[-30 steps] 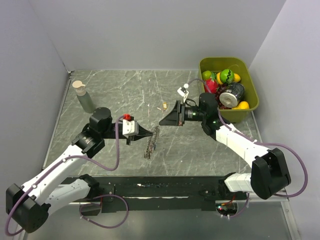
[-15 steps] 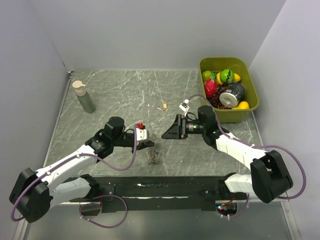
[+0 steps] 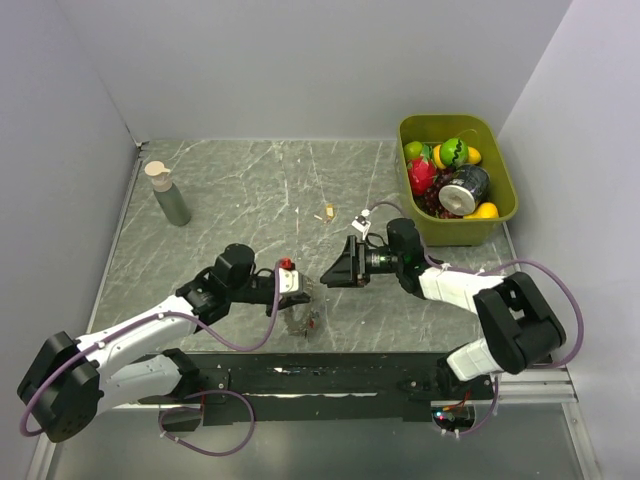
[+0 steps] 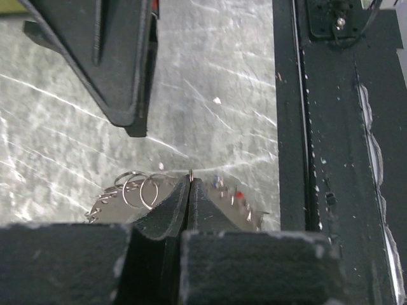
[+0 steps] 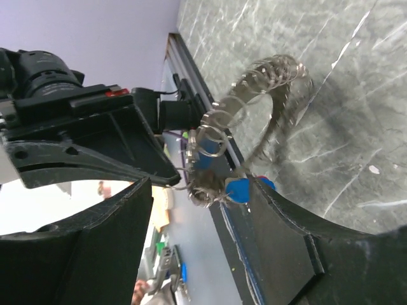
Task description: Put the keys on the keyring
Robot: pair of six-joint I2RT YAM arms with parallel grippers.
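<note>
The keyring [image 3: 306, 318], a thin metal ring fringed with small silvery keys, hangs just over the table near its front edge. My left gripper [image 3: 303, 290] is shut on it. In the left wrist view the closed fingertips [image 4: 191, 181] pinch its wire, with small rings [image 4: 137, 189] and a red tag [image 4: 239, 193] behind. My right gripper [image 3: 326, 277] stands open right beside it; in its wrist view the keyring [image 5: 254, 101] and blue key heads [image 5: 236, 189] sit between its spread fingers [image 5: 200, 187]. A tiny tan key [image 3: 328, 211] lies loose on the table further back.
An olive bin [image 3: 505, 205] of toy fruit and a can stands at the back right. A grey bottle [image 3: 168, 195] stands at the back left. A black rail [image 3: 330, 375] runs along the table's front edge, just below the keyring.
My left gripper has carried the keyring toward the front edge and lower. My right gripper has opened wider and followed it down.
</note>
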